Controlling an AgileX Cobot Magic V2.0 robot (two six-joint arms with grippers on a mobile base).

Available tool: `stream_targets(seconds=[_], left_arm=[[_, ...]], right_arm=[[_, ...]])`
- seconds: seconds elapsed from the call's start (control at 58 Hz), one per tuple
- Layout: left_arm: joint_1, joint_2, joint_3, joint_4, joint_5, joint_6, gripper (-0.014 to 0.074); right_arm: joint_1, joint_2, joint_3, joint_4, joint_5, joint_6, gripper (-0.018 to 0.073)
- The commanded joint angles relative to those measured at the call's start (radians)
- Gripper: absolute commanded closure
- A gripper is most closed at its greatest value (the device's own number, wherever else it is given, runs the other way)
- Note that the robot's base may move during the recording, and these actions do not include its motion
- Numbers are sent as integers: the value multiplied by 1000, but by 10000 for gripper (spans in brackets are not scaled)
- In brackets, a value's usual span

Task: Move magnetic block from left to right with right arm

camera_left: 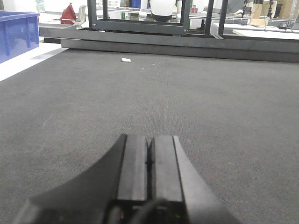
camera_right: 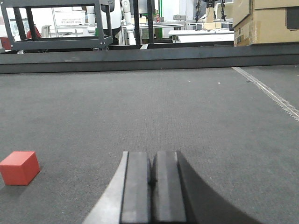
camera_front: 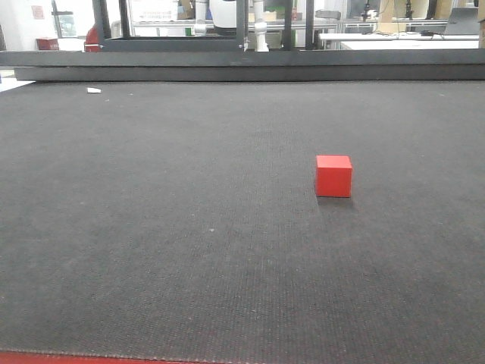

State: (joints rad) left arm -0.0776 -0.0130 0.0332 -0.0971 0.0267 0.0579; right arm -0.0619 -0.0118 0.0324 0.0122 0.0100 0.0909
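Observation:
The magnetic block (camera_front: 333,176), a small bright-red cube, rests on the dark grey mat right of centre in the front view. It also shows at the lower left of the right wrist view as the same red block (camera_right: 19,167), well to the left of my right gripper (camera_right: 151,154). That gripper is shut with nothing between its black pads. My left gripper (camera_left: 150,138) is shut too, empty, well above bare mat; the block is out of its view. Neither gripper appears in the front view.
A dark metal rail (camera_front: 242,64) bounds the mat's far edge. A small white scrap (camera_front: 93,90) lies at the far left. A blue bin (camera_left: 17,33) stands off the mat's left side. Tan cardboard boxes (camera_right: 266,21) sit beyond the far right, and a seam strip (camera_right: 268,91) runs there.

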Motion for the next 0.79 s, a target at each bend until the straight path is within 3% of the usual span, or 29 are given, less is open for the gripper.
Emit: stream_targets(seconds=[0.0, 0.775], left_arm=[[2, -13, 7, -5, -84, -6, 722], [2, -13, 7, -5, -84, -6, 722]], right_arm=[[-7, -20, -1, 2, -88, -7, 502], [-7, -20, -1, 1, -121, -7, 502]])
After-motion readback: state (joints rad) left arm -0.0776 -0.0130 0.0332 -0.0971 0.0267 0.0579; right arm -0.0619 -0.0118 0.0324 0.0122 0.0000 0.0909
